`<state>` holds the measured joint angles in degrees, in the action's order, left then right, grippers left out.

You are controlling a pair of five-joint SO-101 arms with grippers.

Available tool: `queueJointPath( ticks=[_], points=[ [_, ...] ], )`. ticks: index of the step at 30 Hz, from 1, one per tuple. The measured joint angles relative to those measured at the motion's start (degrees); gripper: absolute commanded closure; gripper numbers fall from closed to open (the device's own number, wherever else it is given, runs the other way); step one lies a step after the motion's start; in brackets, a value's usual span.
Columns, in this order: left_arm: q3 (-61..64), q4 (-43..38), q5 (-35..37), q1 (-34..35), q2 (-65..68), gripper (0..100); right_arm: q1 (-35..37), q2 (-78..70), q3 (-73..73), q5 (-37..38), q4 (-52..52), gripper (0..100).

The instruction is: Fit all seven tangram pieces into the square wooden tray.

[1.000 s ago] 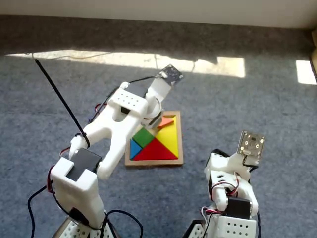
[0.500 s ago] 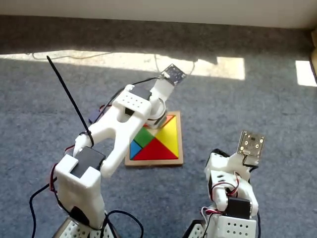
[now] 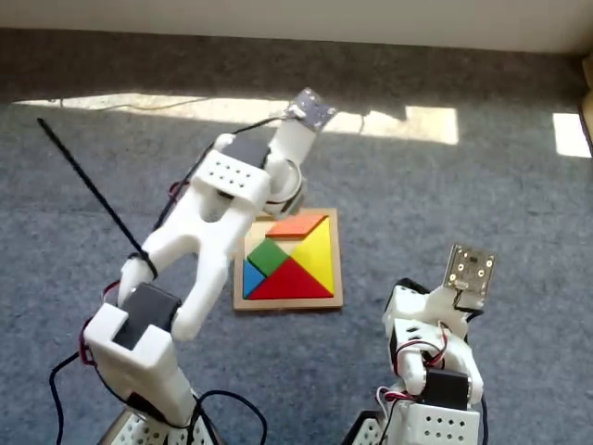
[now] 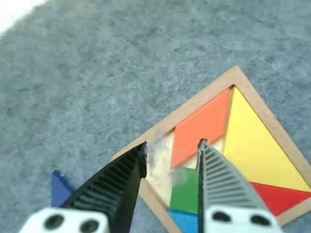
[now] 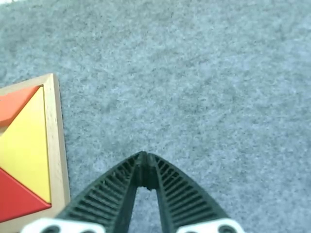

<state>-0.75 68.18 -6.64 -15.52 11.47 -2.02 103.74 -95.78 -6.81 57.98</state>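
The square wooden tray (image 3: 287, 304) lies part-filled on the grey carpet (image 3: 463, 204), and we judge the left gripper (image 4: 172, 144) hangs open and empty over its bare gap because a dark blue piece (image 4: 58, 187) lies outside, while the right gripper (image 5: 146, 158) rests closed, empty.

Grey-blue carpet (image 3: 482, 185) carries sunlit patches (image 3: 408, 125) below a pale wall (image 3: 371, 19).

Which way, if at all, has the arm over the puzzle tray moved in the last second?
Yes. The left arm has risen almost straight up by the wooden tray, uncovering the orange piece.
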Motion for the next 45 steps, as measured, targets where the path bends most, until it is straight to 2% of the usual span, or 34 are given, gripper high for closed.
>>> queueJointPath(
  ticks=[7, 12, 16, 28, 34, 45],
  points=[
    [-0.3, 5.8, 0.0, 12.7, -5.1, 67, 0.0, 0.0, 0.0, 0.0, -0.1, 99.3],
    [-0.3, 7.2, -0.7, 20.4, -4.6, 69, 0.0, 0.0, 0.0, 0.0, -0.2, 99.3],
    [-0.3, 7.2, -3.1, 23.8, 1.0, 70, 0.0, 0.0, 0.0, 0.0, -0.2, 99.3],
    [-0.3, 7.2, -3.3, 21.7, 14.3, 71, 0.0, 0.0, 0.0, 0.0, -0.2, 99.3],
    [-2.0, 7.3, -3.3, 21.4, 17.2, 77, 0.0, 0.0, 0.0, 0.0, -0.2, 99.3],
    [-3.0, 8.6, -3.3, 17.3, 18.3, 77, 0.0, 0.0, 0.0, 0.0, -0.3, 99.3]
  ],
)
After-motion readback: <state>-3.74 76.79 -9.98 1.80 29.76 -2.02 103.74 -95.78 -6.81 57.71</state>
